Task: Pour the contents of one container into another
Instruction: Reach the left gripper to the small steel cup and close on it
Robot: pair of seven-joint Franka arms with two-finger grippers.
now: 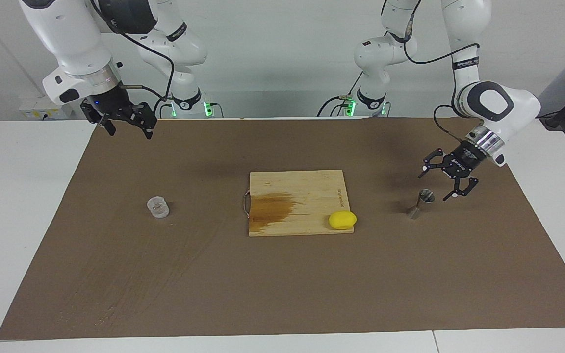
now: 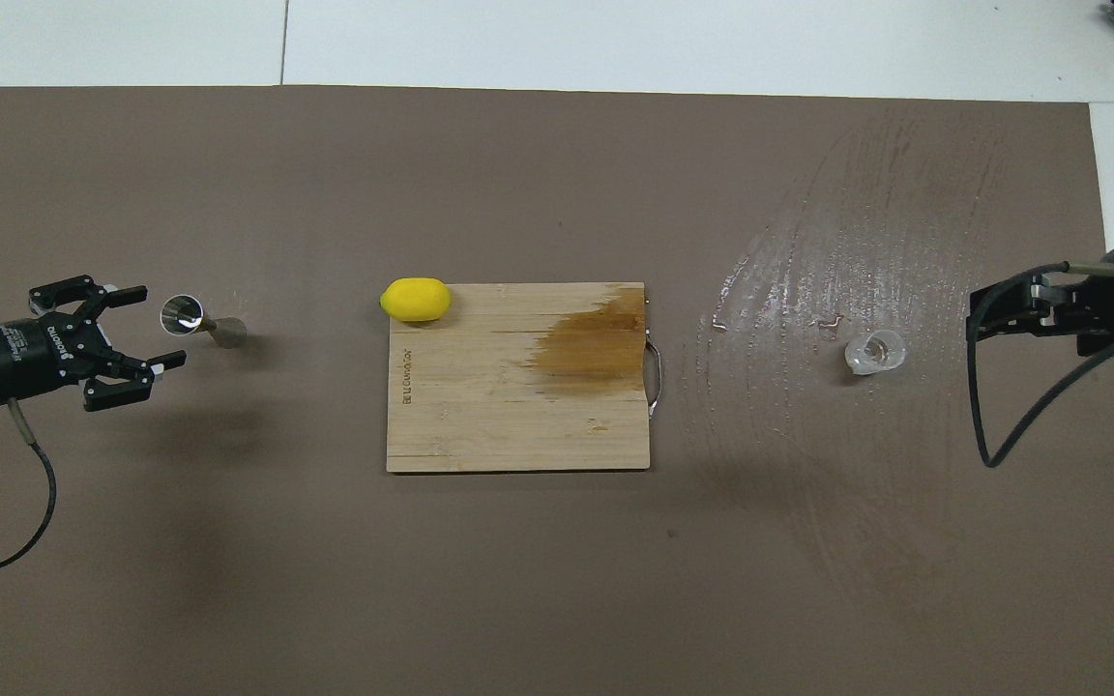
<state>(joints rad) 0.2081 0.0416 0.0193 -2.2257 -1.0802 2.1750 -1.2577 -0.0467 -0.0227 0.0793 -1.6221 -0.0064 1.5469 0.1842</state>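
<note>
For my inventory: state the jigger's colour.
Shiny silver steel jigger, clearest in the overhead view.

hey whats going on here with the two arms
The left pincer hangs open just beside the steel jigger, which stands on the brown mat toward the left arm's end; nothing is gripped yet. The right pincer waits, raised over the mat's edge near its base. The clear plastic cup stands untouched toward the right arm's end. Between the two lies a stained cutting board with a lemon at its corner.

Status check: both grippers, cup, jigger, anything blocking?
Left gripper open, beside jigger, not touching. Right gripper waits raised, apart from clear cup. Lemon on cutting board mid-table, blocking nothing.
</note>
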